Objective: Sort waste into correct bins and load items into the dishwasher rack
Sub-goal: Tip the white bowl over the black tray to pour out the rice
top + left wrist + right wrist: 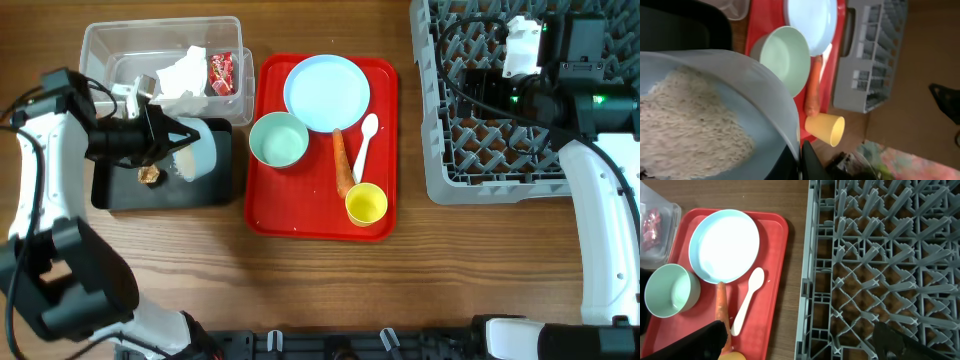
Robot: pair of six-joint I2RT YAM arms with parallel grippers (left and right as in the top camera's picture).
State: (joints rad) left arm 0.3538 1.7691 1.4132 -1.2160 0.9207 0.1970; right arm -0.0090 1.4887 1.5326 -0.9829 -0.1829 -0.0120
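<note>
Left gripper [799, 162] clamped tight on the rim of a pale blue bowl [198, 150], which is tipped on its side above the black tub [150, 198] with rice [690, 120] heaped inside. A brown scrap [150, 176] lies in the tub below. Such a thin rim pinch could slip, or grains could scatter past the tub's edge towards the red tray [300, 215]. Right gripper [800, 342] hangs spread wide and empty over the grey rack [880, 255].

Tilted blue bowl [200, 150] above black tub [120, 192]
</note>
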